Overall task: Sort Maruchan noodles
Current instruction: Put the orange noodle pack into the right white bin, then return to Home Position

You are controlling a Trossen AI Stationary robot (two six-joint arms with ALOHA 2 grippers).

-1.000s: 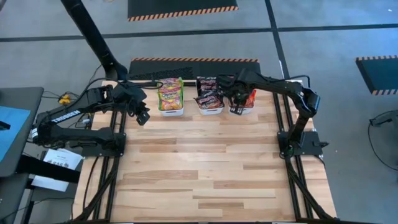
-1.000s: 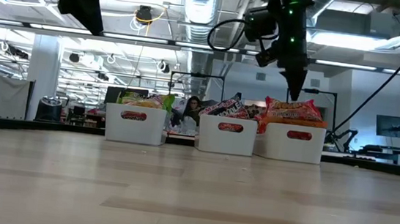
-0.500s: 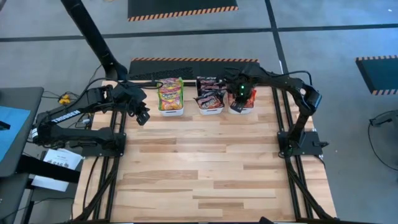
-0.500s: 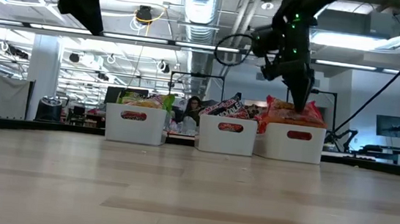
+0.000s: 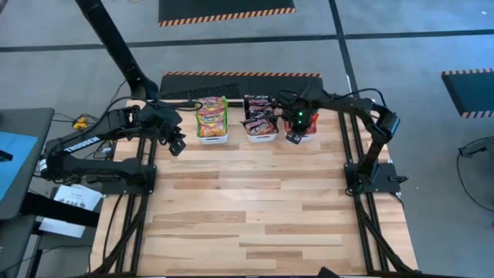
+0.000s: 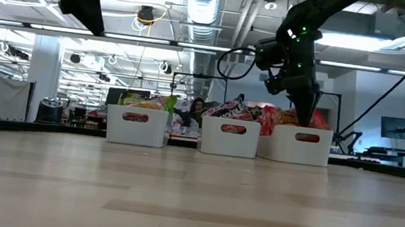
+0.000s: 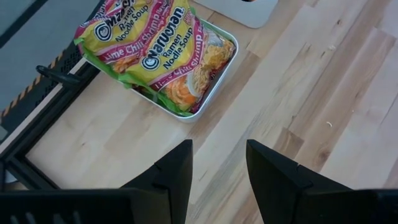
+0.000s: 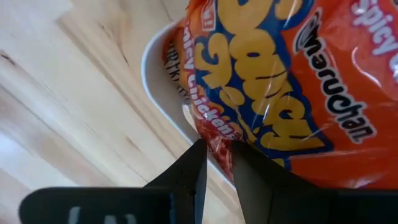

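Three white tubs stand in a row at the table's far edge. The left tub (image 5: pixel 212 133) holds green-edged Maruchan noodle packets (image 7: pixel 158 50), the middle tub (image 5: pixel 261 135) black packets (image 5: pixel 259 120), and the right tub (image 6: pixel 301 145) red-orange packets (image 5: pixel 309 120). My right gripper (image 5: pixel 294 133) reaches down into the right tub, part open at a red-orange packet (image 8: pixel 292 93). My left gripper (image 5: pixel 176 144) hangs open above the table, left of the green tub, with nothing between its fingers (image 7: pixel 177 168). My right gripper holds its two fingers apart at the red-orange packet's sealed edge (image 8: pixel 216 144). The fingers come from above, pointing down. The packet lies tilted on the other packets in the right tub, and its edge overhangs the tub's rim (image 8: pixel 163 93).
Bare wooden tabletop (image 5: pixel 262 208) spreads from the tubs to the near edge. Black frame rails (image 5: pixel 359 201) run along both sides of the table. The room's shelves and lights show behind the tubs in the low view.
My right gripper has sunk toward the right tub and shifted a little toward the table's near right, tipping to point straight down. It has come down to the red-orange packet lying in the tub.
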